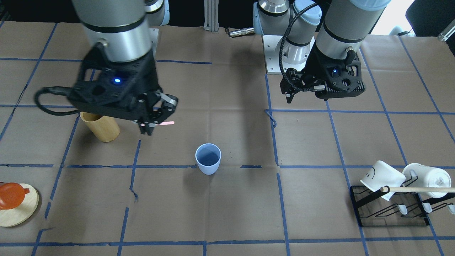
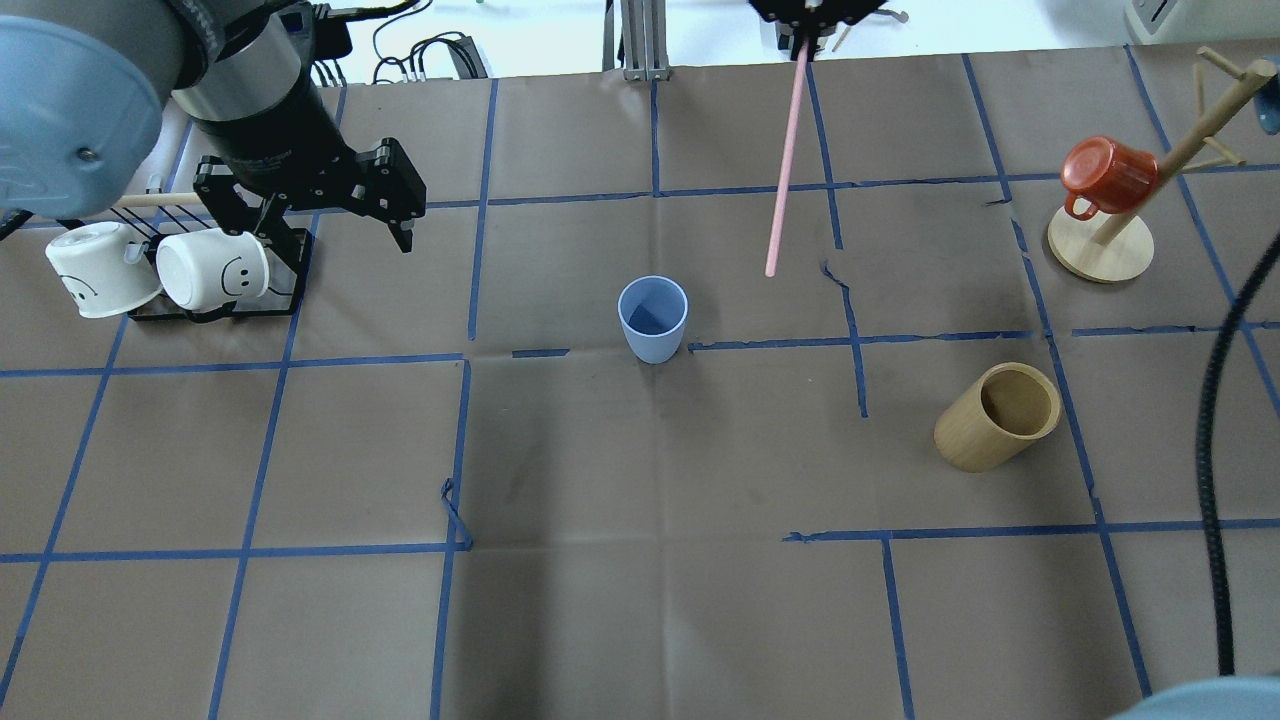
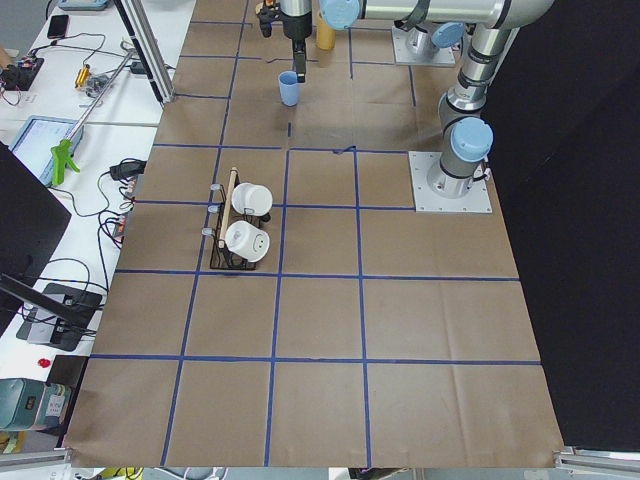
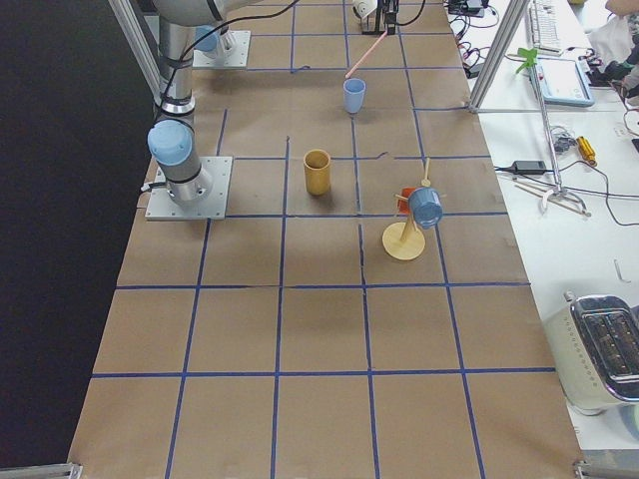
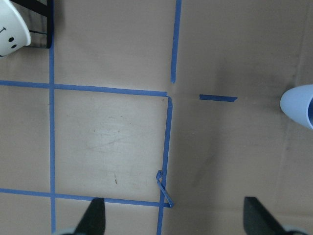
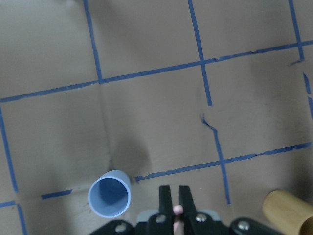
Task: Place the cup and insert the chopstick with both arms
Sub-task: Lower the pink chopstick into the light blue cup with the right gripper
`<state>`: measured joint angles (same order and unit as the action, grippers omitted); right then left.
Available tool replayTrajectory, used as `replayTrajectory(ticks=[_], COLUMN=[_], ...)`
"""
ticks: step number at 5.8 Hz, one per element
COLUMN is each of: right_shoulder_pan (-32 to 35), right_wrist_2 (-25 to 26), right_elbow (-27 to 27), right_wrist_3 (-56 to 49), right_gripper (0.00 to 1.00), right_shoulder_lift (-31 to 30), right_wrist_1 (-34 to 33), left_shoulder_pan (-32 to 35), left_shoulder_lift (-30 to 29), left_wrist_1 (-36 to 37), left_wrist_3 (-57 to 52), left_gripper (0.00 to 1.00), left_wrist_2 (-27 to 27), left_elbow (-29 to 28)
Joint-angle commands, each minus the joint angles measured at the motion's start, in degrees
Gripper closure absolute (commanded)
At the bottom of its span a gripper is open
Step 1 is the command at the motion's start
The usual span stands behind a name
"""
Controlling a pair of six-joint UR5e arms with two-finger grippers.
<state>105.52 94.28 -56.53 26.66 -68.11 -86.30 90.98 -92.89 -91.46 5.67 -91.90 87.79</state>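
Observation:
The light blue cup [image 1: 208, 158] stands upright near the table's middle; it also shows in the overhead view [image 2: 652, 318] and at the right edge of the left wrist view [image 5: 298, 105]. My right gripper [image 1: 147, 128] is shut on the pale pink chopstick [image 2: 785, 160], held in the air beside the cup, apart from it. In the right wrist view the fingers [image 6: 166, 196] pinch the stick [image 6: 178, 209] and the cup [image 6: 109, 193] lies to the lower left. My left gripper [image 2: 315, 215] is open and empty, above the table near the mug rack; its fingers [image 5: 95, 215] are wide apart.
A tan wooden cylinder [image 2: 1000, 415] stands on the robot's right side, close under the right wrist in the front view [image 1: 101, 128]. A black rack [image 2: 160, 300] holds two white mugs and a beige rod [image 1: 419, 189]. A mug tree [image 2: 1100, 250] carries an orange mug.

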Motion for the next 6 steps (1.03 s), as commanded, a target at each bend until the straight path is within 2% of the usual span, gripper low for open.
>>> replayTrajectory(ticks=[1, 3, 5, 6], right_shoulder_pan=[4.9, 4.9, 4.9, 4.9], right_wrist_2=[0.2, 1.7, 1.3, 1.1], right_elbow=[1.8, 0.0, -4.3, -7.2], right_wrist_3=[7.3, 6.8, 7.2, 8.1], right_gripper=[0.92, 0.92, 0.92, 0.92], right_shoulder_lift=[3.8, 8.5, 8.7, 8.6], right_wrist_1=[-1.2, -7.2, -8.3, -11.4], left_shoulder_pan=[-0.1, 0.0, -0.2, -0.2], left_shoulder_lift=[0.0, 0.0, -0.1, -0.1], left_wrist_1=[0.0, -0.2, -2.3, -2.3], left_wrist_3=[0.0, 0.6, 0.5, 0.5], left_gripper=[0.02, 0.02, 0.02, 0.02], left_wrist_2=[0.1, 0.1, 0.0, 0.0], left_elbow=[0.0, 0.0, -0.9, -0.9])
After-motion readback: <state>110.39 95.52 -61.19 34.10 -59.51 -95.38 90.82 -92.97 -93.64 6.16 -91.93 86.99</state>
